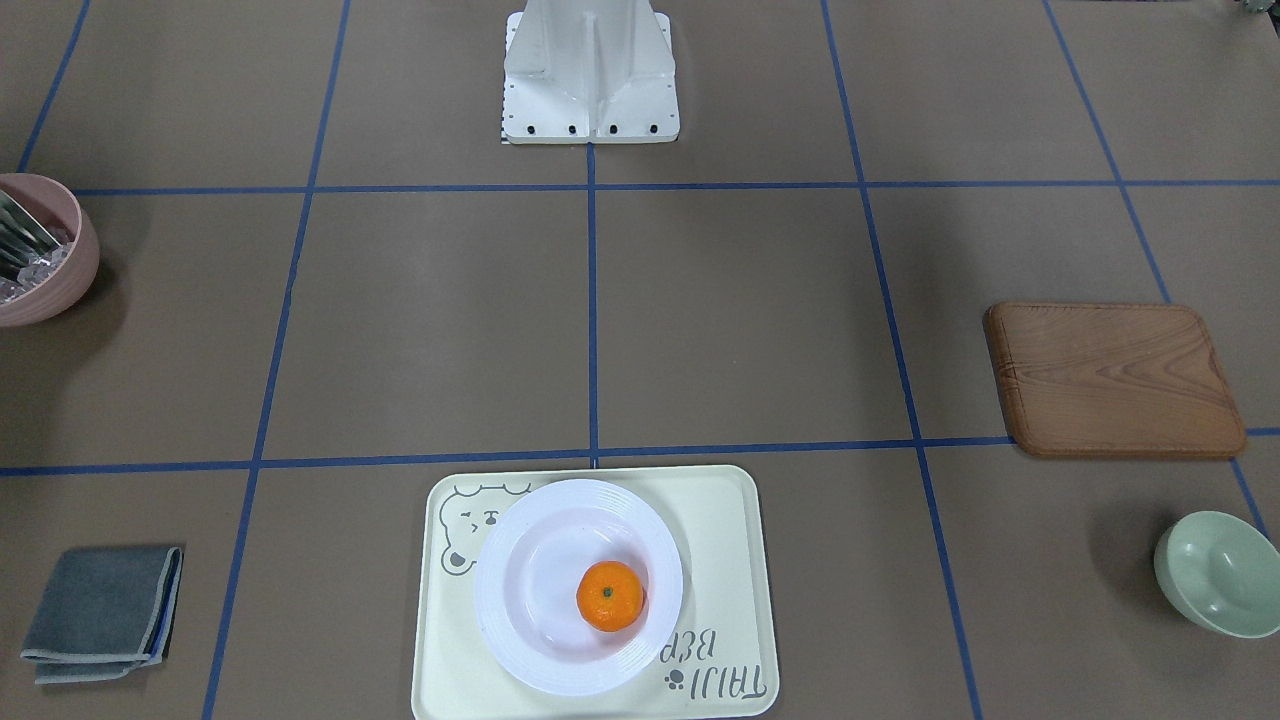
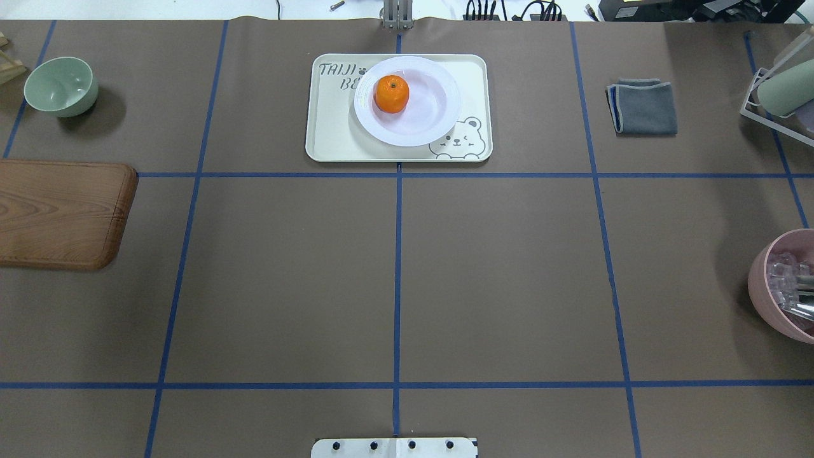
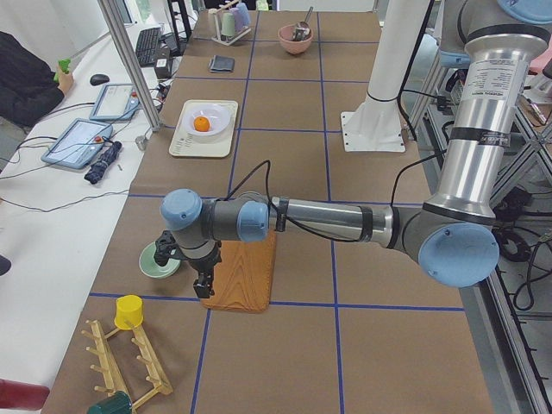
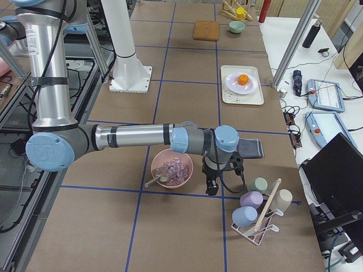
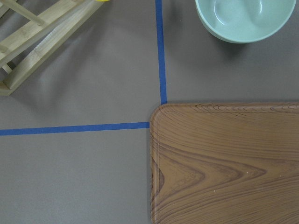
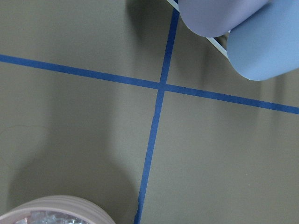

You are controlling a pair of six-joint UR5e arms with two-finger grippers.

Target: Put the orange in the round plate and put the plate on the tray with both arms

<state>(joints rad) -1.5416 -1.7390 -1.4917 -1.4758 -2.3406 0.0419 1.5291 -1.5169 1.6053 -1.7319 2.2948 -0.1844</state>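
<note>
The orange lies in the white round plate. That plate stands on the cream tray at the table's far middle. Neither gripper is near it. My left gripper hangs over a corner of the wooden board, seen only in the exterior left view, and it is open. My right gripper hangs beside the pink bowl, seen in the exterior right view, and it is open too.
A pale green bowl sits at the far left, beyond the board. A folded grey cloth lies far right. A cup rack and a wooden peg rack stand at the table's ends. A person's sleeve shows.
</note>
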